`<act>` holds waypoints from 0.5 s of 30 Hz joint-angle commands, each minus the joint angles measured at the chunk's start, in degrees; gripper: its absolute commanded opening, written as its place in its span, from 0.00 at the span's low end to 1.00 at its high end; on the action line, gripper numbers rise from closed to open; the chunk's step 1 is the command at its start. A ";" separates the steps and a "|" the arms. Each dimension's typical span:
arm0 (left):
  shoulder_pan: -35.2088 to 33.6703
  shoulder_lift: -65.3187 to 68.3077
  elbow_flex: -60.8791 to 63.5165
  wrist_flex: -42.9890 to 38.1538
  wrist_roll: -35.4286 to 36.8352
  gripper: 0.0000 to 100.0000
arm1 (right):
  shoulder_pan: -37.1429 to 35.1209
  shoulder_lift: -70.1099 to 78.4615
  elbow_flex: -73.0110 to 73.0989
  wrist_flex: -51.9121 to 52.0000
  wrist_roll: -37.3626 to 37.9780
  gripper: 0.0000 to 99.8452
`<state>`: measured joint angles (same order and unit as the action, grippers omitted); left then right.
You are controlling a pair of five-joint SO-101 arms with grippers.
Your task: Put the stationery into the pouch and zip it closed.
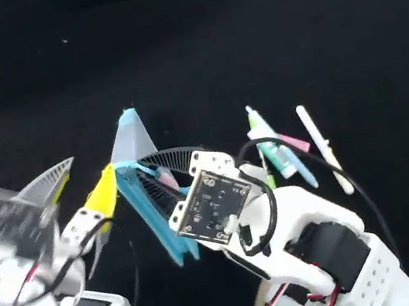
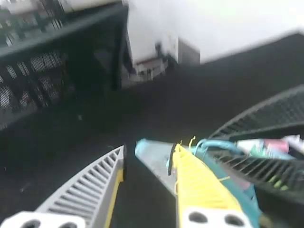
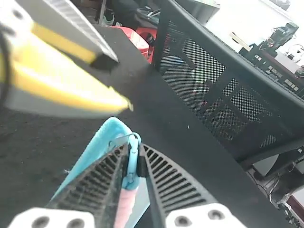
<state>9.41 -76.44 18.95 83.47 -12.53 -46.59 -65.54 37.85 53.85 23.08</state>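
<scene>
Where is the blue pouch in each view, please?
High view: the pouch lies left of centre, between the yellow finger and the black fingers.
Left wrist view: the pouch is just beyond the yellow finger.
Right wrist view: the pouch edge is clamped between the black fingers.
Shared landmark: the yellow finger, beside the pouch in all three.

black table [image 1: 287, 37], mesh panel [image 3: 213, 76], red object [image 3: 135, 40]

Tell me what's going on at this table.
The right gripper is clamped on the edge of the blue pouch. The left gripper is open close beside the pouch's end and grips nothing. Several pens lie on the black table next to the right arm, outside the pouch, so packing is unfinished and the zip is not yet closed.
</scene>
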 commanded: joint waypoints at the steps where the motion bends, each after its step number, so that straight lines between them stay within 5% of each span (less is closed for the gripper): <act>1: 0.75 7.82 -5.76 1.58 -1.67 0.17 | -0.26 -0.22 -0.04 0.53 0.18 0.01; 15: 1.19 20.40 -23.25 11.60 -2.02 0.17 | -0.18 -0.57 1.89 0.18 0.26 0.01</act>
<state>10.02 -57.54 2.07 92.62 -13.93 -46.51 -65.80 38.90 53.93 23.16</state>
